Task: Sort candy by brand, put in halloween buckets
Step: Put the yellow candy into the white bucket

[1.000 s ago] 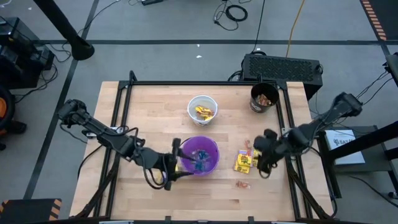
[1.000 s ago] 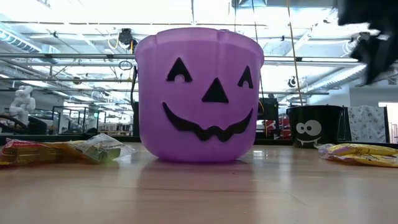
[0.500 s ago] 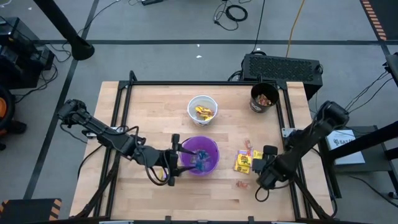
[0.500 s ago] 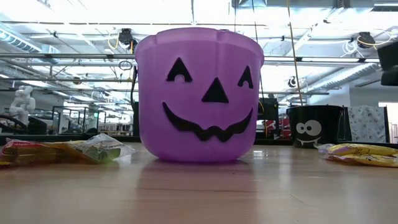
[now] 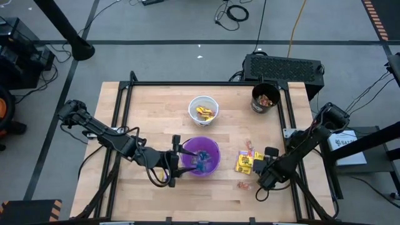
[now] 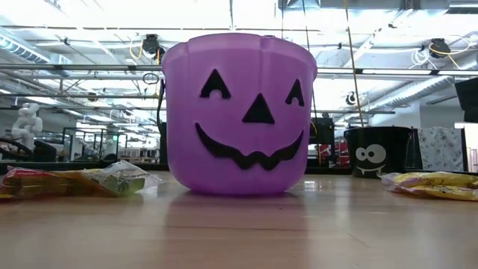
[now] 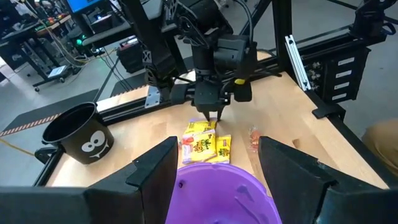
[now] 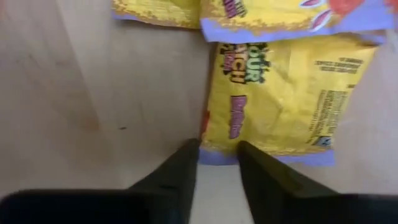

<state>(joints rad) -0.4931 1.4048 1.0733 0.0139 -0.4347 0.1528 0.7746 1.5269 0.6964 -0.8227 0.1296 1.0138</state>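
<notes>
Light wooden table (image 5: 156, 106): left gripper (image 5: 177, 161) hangs half open at the purple plastic pumpkin bucket (image 5: 201, 156). Over to the right, right gripper (image 8: 217, 163) is closing on the edge of a yellow candy packet (image 8: 280, 93) lying flat on the table.

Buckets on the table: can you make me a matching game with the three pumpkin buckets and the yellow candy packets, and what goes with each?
Things:
1. round white plastic bucket
2. round purple plastic bucket
3. round black plastic bucket
4. yellow candy packets

Places:
A. lying flat on the wooden table, at the right gripper
B. by the black ridged box, orange candy inside
C. beside the open left gripper, blue wrappers inside
D. middle of the table, yellow candy inside

Pairs: 1-D, 2-C, 3-B, 4-A
</notes>
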